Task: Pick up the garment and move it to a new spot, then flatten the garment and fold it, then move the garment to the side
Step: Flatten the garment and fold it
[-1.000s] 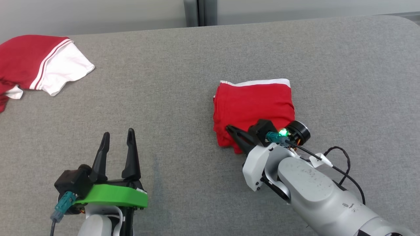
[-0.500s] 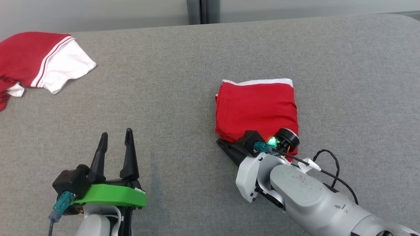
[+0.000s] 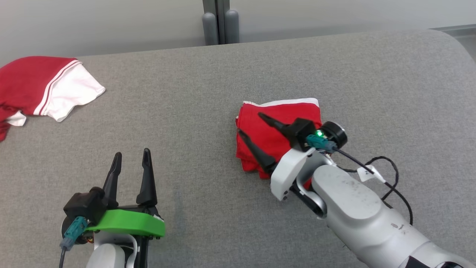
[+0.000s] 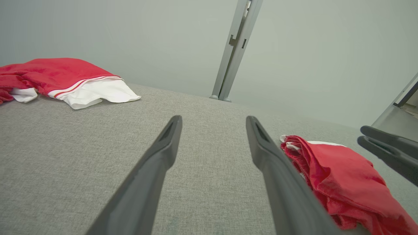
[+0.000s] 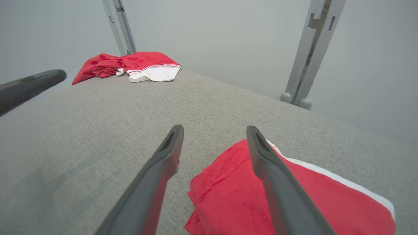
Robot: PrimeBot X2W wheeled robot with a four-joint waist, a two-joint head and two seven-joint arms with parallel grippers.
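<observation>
Scene: a grey fabric-covered table (image 3: pixel 186 93) stood before a pale wall, with a grey metal post (image 3: pixel 218 22) rising behind its far edge.
Task garment: a folded red garment with a white band (image 3: pixel 297 109) along its far edge lay right of the table's middle, in a compact, layered rectangle.
Right pincer: the right pincer (image 3: pixel 250 123) was poised over the folded garment's left part, its two dark fingers spread wide and gripping nothing. In the right wrist view, one finger stood over the red cloth and the other over bare table just beside the fold's edge. Whether either tip touched the cloth could not be told.
Left pincer: the left pincer (image 3: pixel 132 152) was at the near left of the table, well apart from the folded garment, fingers parted and empty.
Also pictured: a crumpled red-and-white garment (image 3: pixel 37 82) lay at the table's far left corner.
</observation>
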